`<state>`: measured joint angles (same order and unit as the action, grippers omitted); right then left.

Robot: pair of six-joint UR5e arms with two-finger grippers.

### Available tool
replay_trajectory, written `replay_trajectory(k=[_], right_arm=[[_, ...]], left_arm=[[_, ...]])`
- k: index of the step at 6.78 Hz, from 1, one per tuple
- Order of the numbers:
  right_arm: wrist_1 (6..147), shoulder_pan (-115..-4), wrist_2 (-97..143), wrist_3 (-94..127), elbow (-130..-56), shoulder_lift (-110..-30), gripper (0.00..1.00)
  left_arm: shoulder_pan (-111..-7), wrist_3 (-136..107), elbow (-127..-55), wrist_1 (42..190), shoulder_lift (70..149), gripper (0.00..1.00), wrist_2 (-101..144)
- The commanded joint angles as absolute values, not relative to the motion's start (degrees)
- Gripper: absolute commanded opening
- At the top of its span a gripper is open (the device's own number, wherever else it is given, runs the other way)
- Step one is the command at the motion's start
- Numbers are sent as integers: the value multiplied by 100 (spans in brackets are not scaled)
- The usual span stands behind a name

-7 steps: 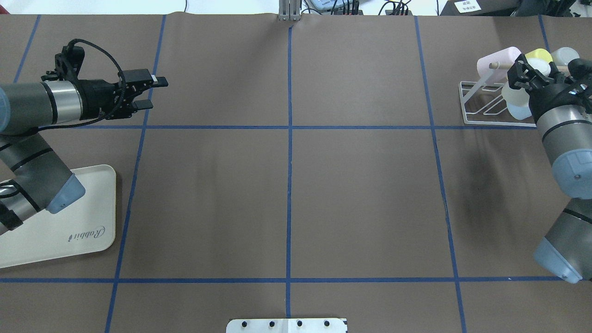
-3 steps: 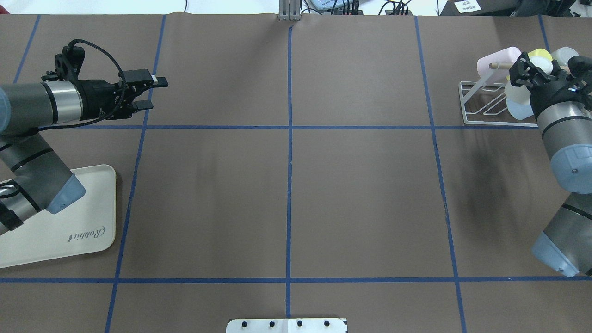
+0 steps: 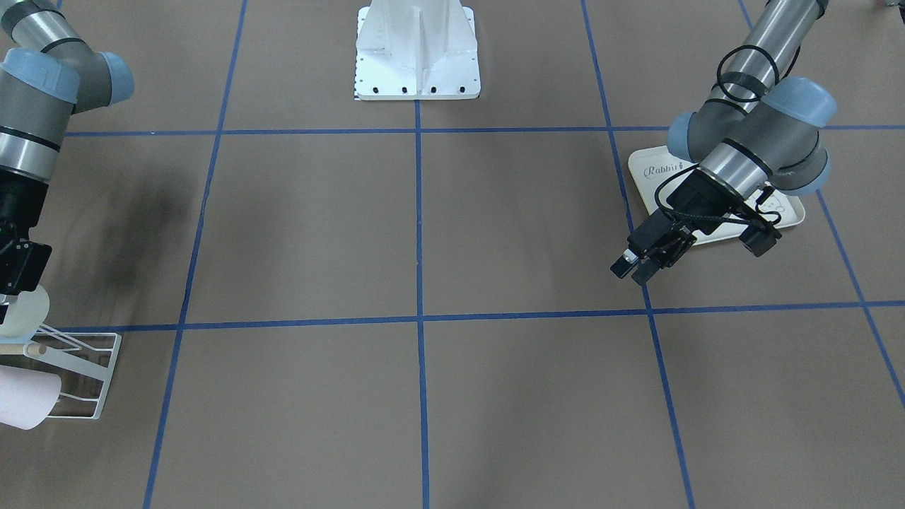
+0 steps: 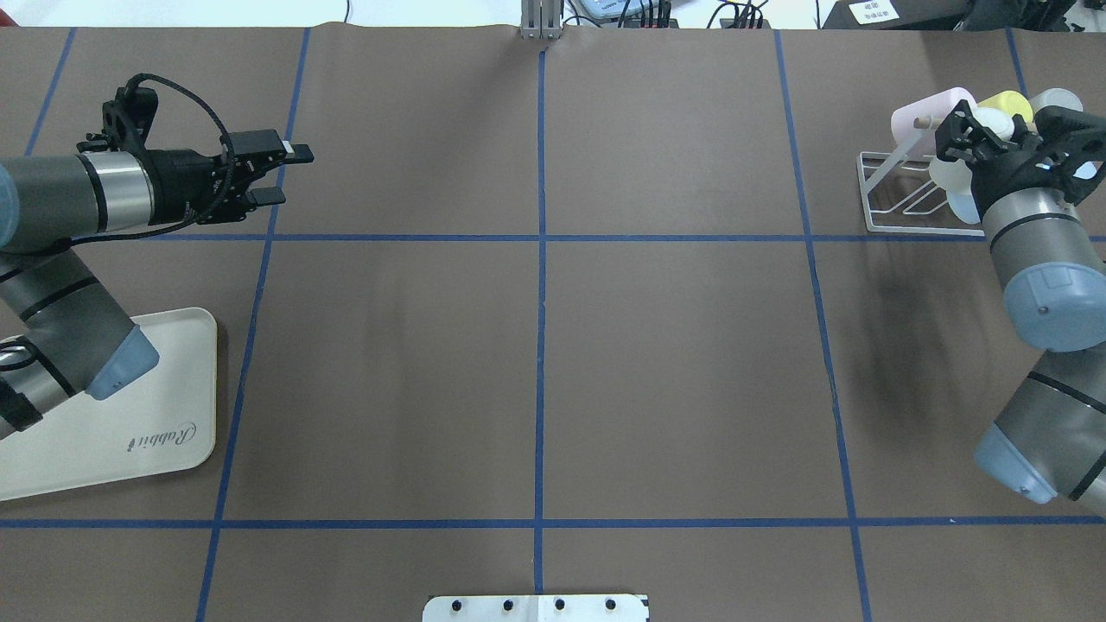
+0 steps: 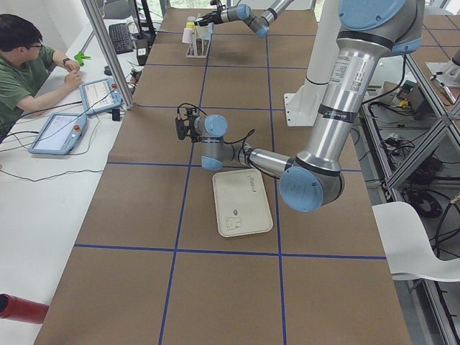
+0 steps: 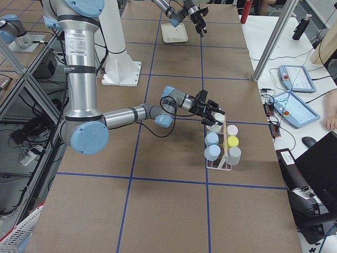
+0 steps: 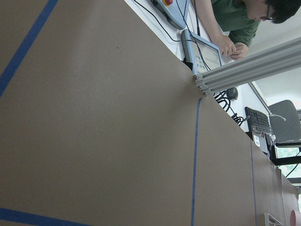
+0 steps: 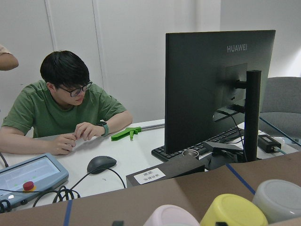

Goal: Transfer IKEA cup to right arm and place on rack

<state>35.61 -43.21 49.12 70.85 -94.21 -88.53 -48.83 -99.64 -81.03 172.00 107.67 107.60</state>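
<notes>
My right gripper (image 4: 968, 149) hangs over the white wire rack (image 4: 874, 216) at the table's far right. It looks shut on a cream IKEA cup (image 4: 949, 175). The front-facing view shows the same cup (image 3: 27, 311) under the right gripper (image 3: 15, 288), just above the rack (image 3: 99, 382) and its wooden dowel (image 3: 21, 349). Pink (image 4: 923, 108), yellow (image 4: 1007, 104), grey (image 4: 1052, 98) and pale blue cups sit on the rack. Far to the left, my left gripper (image 4: 288, 177) hovers open and empty above the table.
A cream tray (image 4: 173, 432) printed "Rabbit" lies under the left arm's elbow. The robot's white base (image 3: 417, 49) stands at the near middle edge. A person (image 5: 29, 65) sits at a side desk beyond the table's far edge, with tablets and a monitor (image 8: 216, 89).
The right arm has swung a little to the left over the rack, carrying the cream cup with it. The left arm has not moved.
</notes>
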Motion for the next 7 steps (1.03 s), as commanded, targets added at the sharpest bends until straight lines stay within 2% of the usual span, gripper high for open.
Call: replay_trajectory(k=[1,2,3,5,7], right_arm=[[3551,-4289,4913,7110,-9308,-8807,0],[3559,-4272,4913,7102,-9308,-8807,74],[3551,-4254,4913,7102,-9308,-8815,100],[3551,-4254,4913,7093,-9377,-8815,100],[3586,-4419,5602,6927,-9893,-8955,100]], left_arm=[[-4878,-9967,-8104,17200,10767,100,10758],[-4887,-9967,-8104,17200,10767,100,10767],[-4887,-9967,-8112,17200,10767,100,10775],[-4904,-9958,-8121,17209,10767,100,10793],[-5035,-9958,-8287,17183,10653,100,10802]])
